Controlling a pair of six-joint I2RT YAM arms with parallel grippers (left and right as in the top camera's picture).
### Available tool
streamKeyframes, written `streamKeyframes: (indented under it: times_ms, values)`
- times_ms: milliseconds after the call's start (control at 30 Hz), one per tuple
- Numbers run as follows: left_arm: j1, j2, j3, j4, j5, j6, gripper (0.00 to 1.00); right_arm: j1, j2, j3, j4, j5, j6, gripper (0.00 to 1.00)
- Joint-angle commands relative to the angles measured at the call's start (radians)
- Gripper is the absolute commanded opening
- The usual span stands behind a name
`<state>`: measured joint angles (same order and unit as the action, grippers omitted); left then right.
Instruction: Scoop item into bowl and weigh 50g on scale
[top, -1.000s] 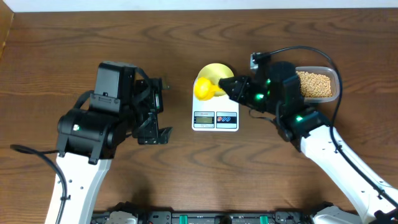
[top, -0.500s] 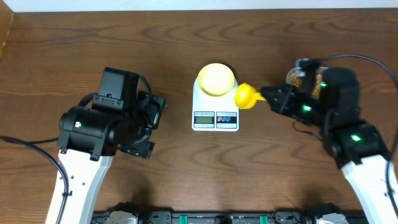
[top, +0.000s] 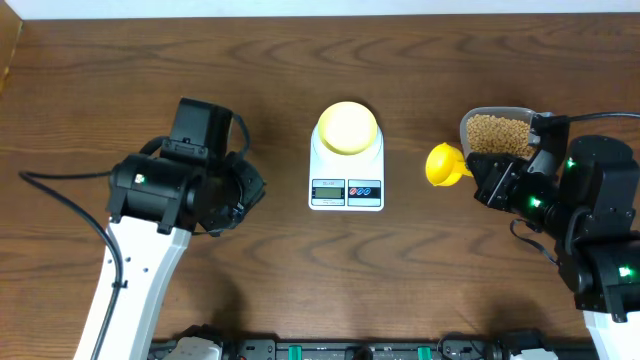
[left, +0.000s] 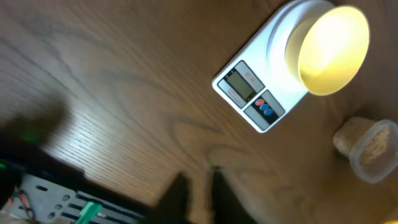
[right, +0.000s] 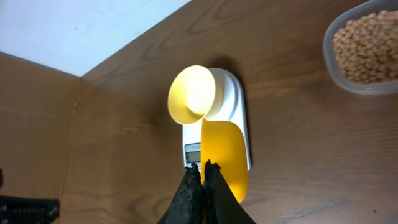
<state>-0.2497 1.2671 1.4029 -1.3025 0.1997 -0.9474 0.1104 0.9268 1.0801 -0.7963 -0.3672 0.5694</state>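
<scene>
The pale-yellow bowl (top: 348, 126) (left: 329, 50) (right: 193, 93) sits on the round platform of the white scale (top: 346, 190) (left: 252, 96) (right: 239, 106), and I see no beans in it. The tan beans (top: 497, 135) (right: 367, 40) fill a clear tub (top: 468, 122) (left: 373, 155) at the right. My right gripper (top: 482, 180) (right: 204, 167) is shut on the handle of a yellow scoop (top: 443, 165) (right: 224, 155), which hangs between scale and tub, just left of the tub. My left gripper (left: 196, 186) hovers over bare wood left of the scale, fingers nearly together and holding nothing.
The wooden table (top: 120, 80) ends at a white wall along the back. A black rail with green clips (top: 330, 350) runs along the front edge. The left arm's bulky body (top: 180, 190) stands left of the scale, and a cable (top: 60, 180) trails from it.
My right arm has swung right, carrying the scoop from over the bowl to beside the tub. The left gripper's fingers have closed, and that arm shifted slightly.
</scene>
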Motion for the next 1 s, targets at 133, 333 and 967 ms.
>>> streamKeyframes:
  times_ms: [133,333,967]
  values:
    - [0.002,0.026,0.005,-0.002,-0.086,0.129,0.08,-0.007,-0.009,0.016,-0.016,0.029,-0.063,0.01]
    - [-0.010,0.026,0.005,0.001,-0.095,0.127,0.07,-0.007,-0.009,0.016,-0.027,0.090,-0.062,0.01]
    - [-0.468,0.036,-0.097,0.177,-0.524,-0.338,0.07,-0.009,-0.004,0.016,-0.027,0.132,-0.062,0.01]
